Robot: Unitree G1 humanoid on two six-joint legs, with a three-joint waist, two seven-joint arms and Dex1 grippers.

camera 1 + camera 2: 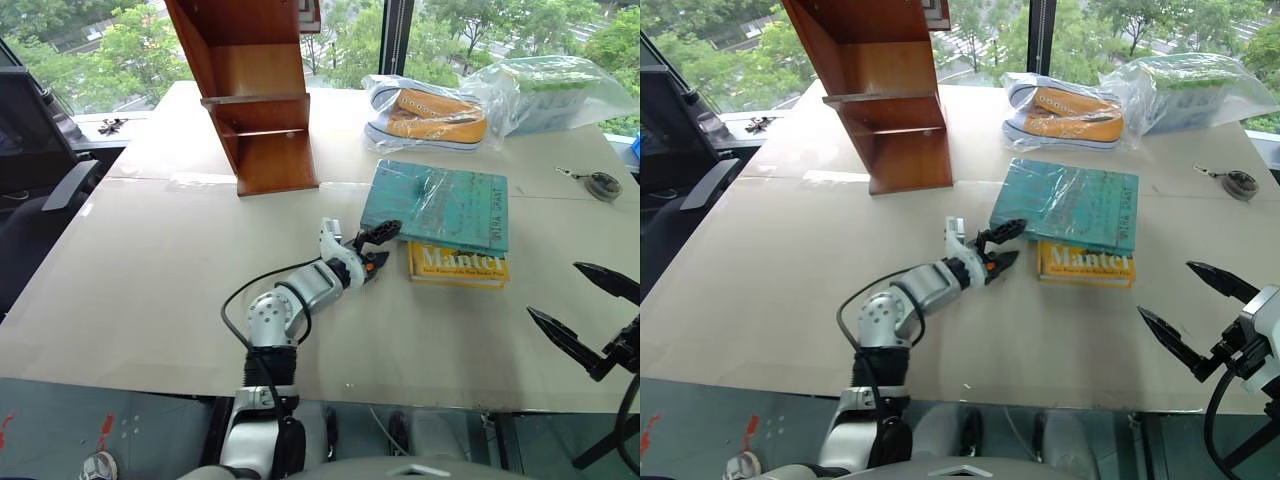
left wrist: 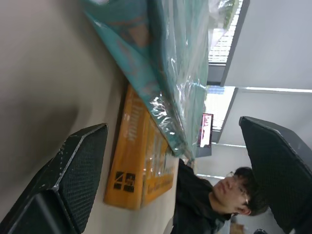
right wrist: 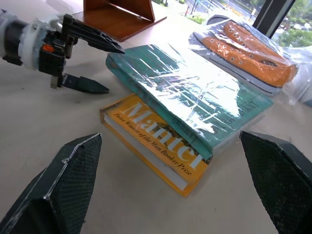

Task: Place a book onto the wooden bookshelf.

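Left gripper (image 1: 378,248) spread wide beside the plastic-wrapped teal-green book (image 1: 440,205), which lies on a yellow book (image 1: 458,265), right gripper (image 1: 583,315) spread apart, orange sneakers in a clear plastic bag (image 1: 428,115), reddish-brown wooden bookshelf (image 1: 250,90) behind.

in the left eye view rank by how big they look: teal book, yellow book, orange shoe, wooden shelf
1. wooden shelf
2. teal book
3. orange shoe, though it lies farther off
4. yellow book, mostly hidden under the teal one

Head eyes look down; wrist views closely share the book (image 3: 195,97).
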